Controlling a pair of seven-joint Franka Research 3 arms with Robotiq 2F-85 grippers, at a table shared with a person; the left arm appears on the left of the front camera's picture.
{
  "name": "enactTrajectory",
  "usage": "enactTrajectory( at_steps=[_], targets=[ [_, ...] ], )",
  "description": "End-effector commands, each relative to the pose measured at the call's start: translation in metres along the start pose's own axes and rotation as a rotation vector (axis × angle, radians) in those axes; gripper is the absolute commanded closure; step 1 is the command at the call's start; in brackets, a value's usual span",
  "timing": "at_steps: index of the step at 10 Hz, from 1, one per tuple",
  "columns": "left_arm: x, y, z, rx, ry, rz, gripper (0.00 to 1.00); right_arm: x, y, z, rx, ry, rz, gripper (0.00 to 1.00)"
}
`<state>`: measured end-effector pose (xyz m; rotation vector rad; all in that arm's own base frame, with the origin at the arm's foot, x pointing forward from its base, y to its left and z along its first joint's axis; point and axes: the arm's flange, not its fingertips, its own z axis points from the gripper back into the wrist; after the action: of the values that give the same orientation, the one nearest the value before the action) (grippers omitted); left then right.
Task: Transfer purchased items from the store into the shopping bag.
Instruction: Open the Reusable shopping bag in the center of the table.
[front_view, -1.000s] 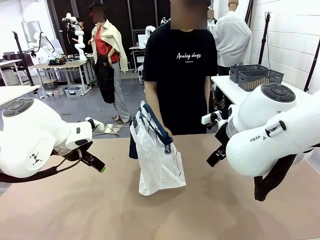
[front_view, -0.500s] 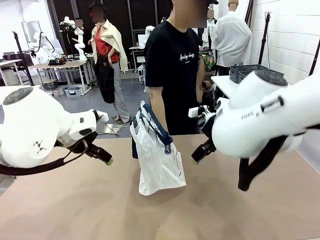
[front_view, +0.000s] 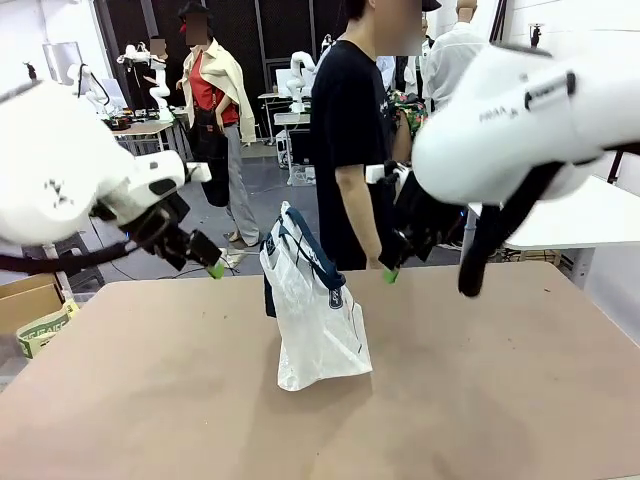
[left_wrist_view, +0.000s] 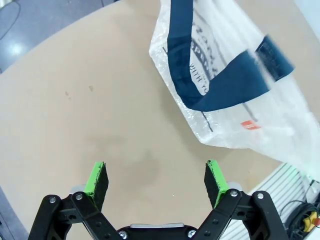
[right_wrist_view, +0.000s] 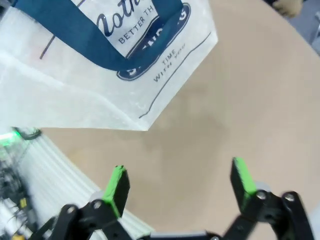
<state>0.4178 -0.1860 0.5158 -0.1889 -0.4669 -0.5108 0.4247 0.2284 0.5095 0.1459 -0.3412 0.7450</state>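
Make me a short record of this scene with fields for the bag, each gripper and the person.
bag: shopping bag upright on the table, navy handles up
left side: left gripper open, empty, above the table beside the bag
right side: right gripper open, empty, on the bag's other side
human: person standing at the far edge, turned sideways

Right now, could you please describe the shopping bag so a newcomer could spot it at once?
Start at the brown table; near its middle, before the person in the black T-shirt, stands the shopping bag. Unlike the hard white left arm and right arm flanking it, it is floppy translucent plastic with dark navy strap handles and a navy oval logo.
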Motion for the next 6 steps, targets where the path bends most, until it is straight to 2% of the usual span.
enactTrajectory(
  at_steps=[1,3,4,5,6],
  targets=[
    [0.032,-0.006,0.013,-0.032,0.037,-0.004,0.0,0.053,-0.004,0.02,0.004,0.072,-0.018,0.0],
    [0.056,-0.003,0.023,-0.053,0.047,-0.024,0.0,0.083,-0.009,0.035,-0.027,0.071,-0.034,0.0],
    [0.055,-0.001,0.024,-0.036,0.037,-0.052,0.0,0.082,-0.012,0.033,-0.035,0.061,0.002,0.0],
    [0.043,-0.01,0.026,-0.028,0.034,-0.019,0.0,0.065,-0.003,0.037,0.004,0.046,-0.013,0.0],
    [0.043,-0.01,0.026,-0.028,0.034,-0.019,0.0,0.065,-0.003,0.037,0.004,0.046,-0.013,0.0]
  ],
)
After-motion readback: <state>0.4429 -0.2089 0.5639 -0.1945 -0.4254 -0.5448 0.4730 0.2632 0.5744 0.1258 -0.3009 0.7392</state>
